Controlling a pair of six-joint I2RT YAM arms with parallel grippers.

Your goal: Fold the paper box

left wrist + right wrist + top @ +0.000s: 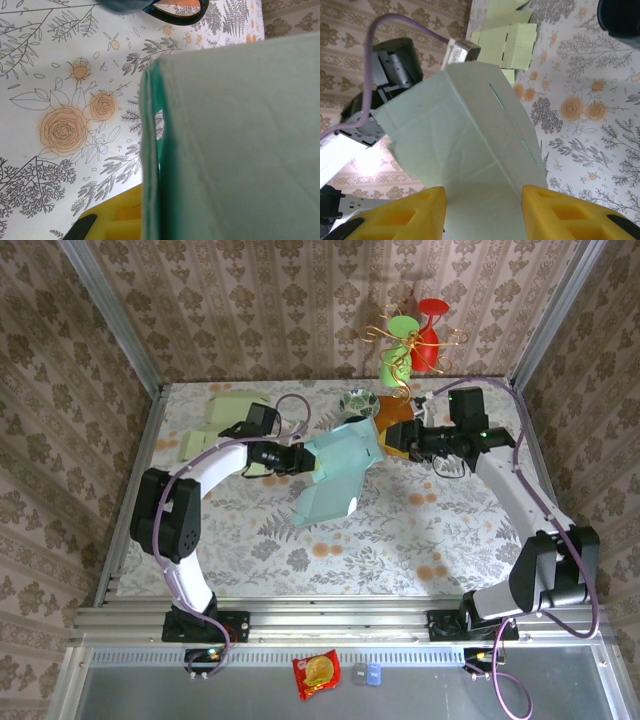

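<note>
Top external view: the paper box (340, 475) is a pale mint card shell, partly formed, with creased panels and slit tabs. It is held off the surface (300, 550) near the centre, and its shadow falls on the floral printed cloth below.

- Left claw (305, 458): grips the box edge at 9 o'clock.
- Right claw (392, 438): meets the box corner at 2 o'clock.
- Flat card blanks (225, 420), pale green, lie on the surface at 10 o'clock from the box.
- Small patterned bowl (358, 400) sits at 12 o'clock; its contents cannot be told.
- Red snack packet (316, 673) lies on the near tray at 6 o'clock.

Left wrist view: the box (240, 140) shows a matte, faintly creased face and a doubled darker-green edge. One yellow moulded finger (120, 215) lies against that edge at 7 o'clock; the second finger is hidden behind the card.

Right wrist view: two yellow ribbed fingers (405, 215) stand moderately apart. The box panel (465, 150) fills the gap and lies between them, but this claw does not yet hold the box. The blanks (510, 37) lie at 12 o'clock.
</note>
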